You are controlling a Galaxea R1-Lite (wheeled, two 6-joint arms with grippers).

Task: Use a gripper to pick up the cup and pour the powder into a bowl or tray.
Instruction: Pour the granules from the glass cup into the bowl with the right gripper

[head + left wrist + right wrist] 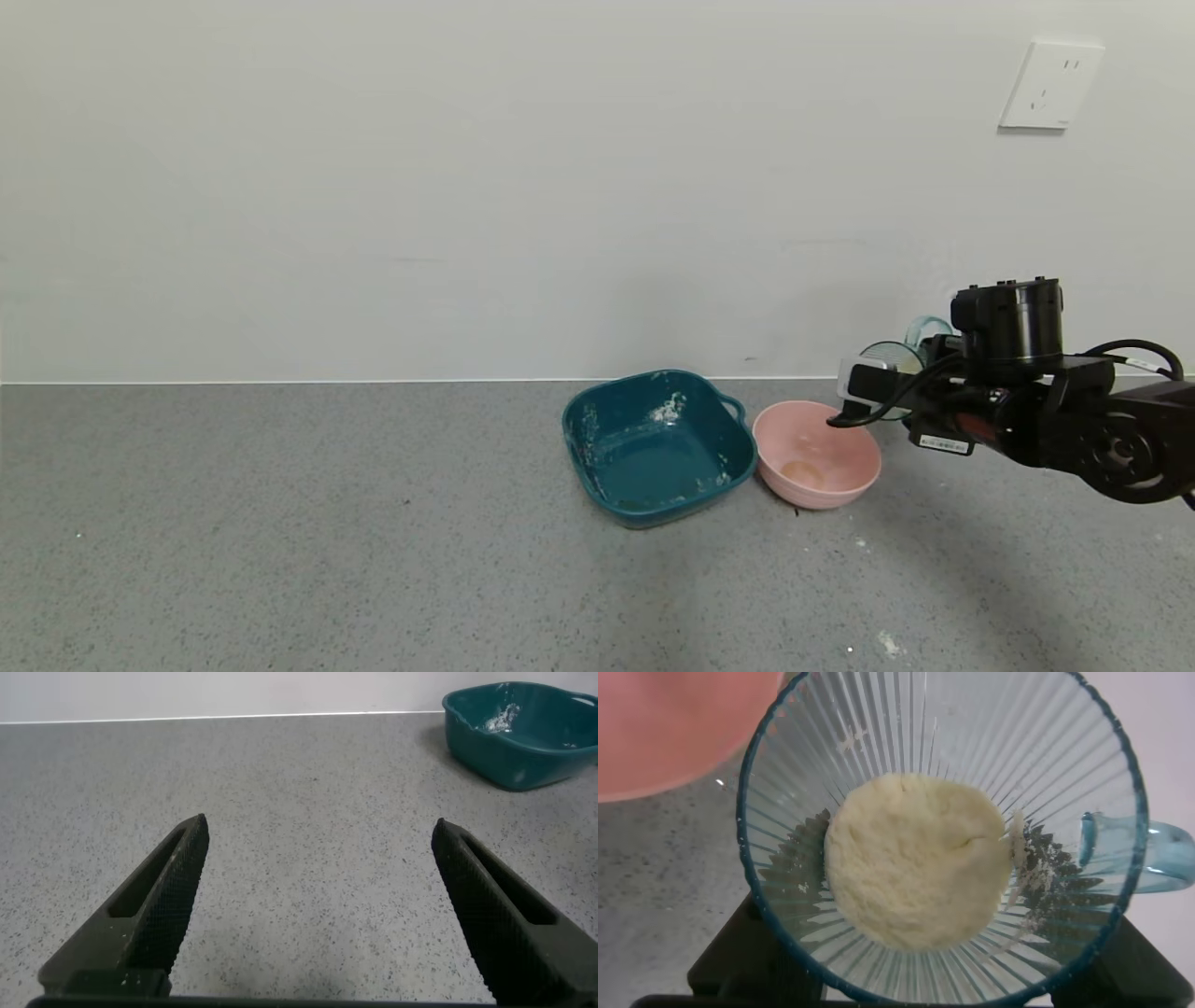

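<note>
Head view: right gripper (pixel 873 387) up beside the pink bowl (pixel 817 455), clamped on the cup (pixel 894 359), which hangs just past the bowl's far right rim, tipped toward it, handle up and away. Counter (pixel 280 523) grey, speckled; teal dish (pixel 656 446) touching or just beside the bowl on its left, white smears on its inner walls. Wall outlet (pixel 1050 84) high on the right.

Right wrist view: straight down the cup's mouth (pixel 938 835). Ribbed walls, loop handle (pixel 1148 854) to one side, a caked round of cream powder (pixel 918 859) sitting on the bottom, a few grains clinging to the ribs. Pink rim showing at one corner (pixel 673 737), so mouth near the bowl but not yet over its middle. Black fingers (pixel 738 966) visible through the wall, pressed against the outside.

Left wrist view: left gripper (pixel 318 919) parked well above bare counter, well apart from the work, fingers spread wide, nothing between them; teal dish in the far corner.

Step in hand, by judgement: cup lifted and carried, pour barely begun or about to begin; no stream seen; the faint patch in the bowl cannot be identified as powder. Next move likely calls for bringing the mouth over the bowl's centre, then rolling the wrist further. Packed powder may drop as one lump, so a slow tilt, with a firm grip on the thin ribbed wall.
</note>
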